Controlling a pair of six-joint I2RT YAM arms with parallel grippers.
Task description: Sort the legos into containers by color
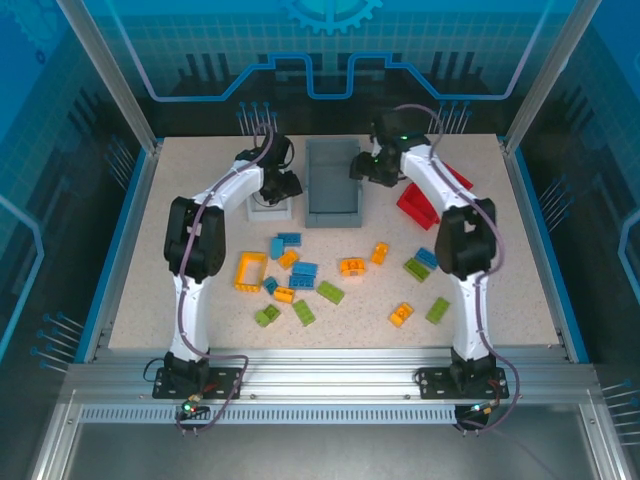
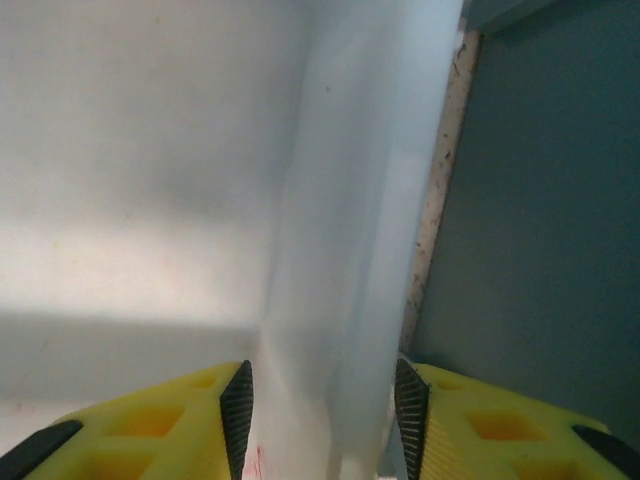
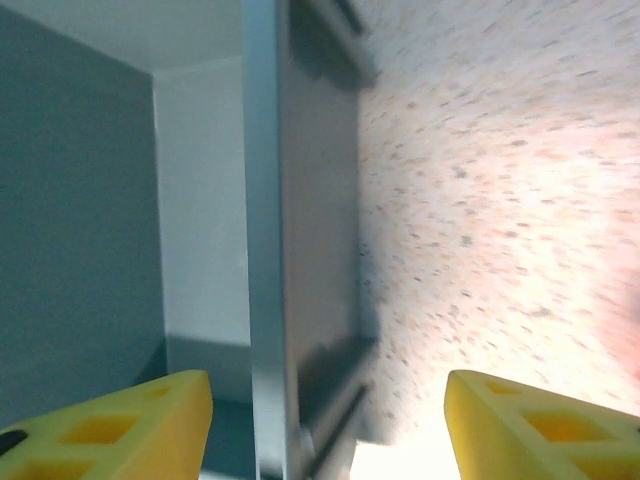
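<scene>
Several blue, green and orange legos lie loose across the table's near half, among them a blue one (image 1: pixel 303 270), a green one (image 1: pixel 330 292), an orange one (image 1: pixel 351 266) and a yellow open-frame piece (image 1: pixel 250 271). At the back stand the containers: white (image 1: pixel 268 208), grey (image 1: pixel 332 185) and red (image 1: pixel 425 202). My left gripper (image 1: pixel 283 188) hangs at the white container's right side; in the left wrist view its jaws (image 2: pixel 320 420) stand apart astride the white wall (image 2: pixel 340 250). My right gripper (image 1: pixel 358 165) is open, astride the grey container's right wall (image 3: pixel 265 250). Neither holds a brick.
The grey container's side (image 2: pixel 540 250) stands close beside the white one, with a thin strip of speckled table between. Bare speckled table (image 3: pixel 500 200) lies to the right of the grey wall. Blue enclosure rails border the table.
</scene>
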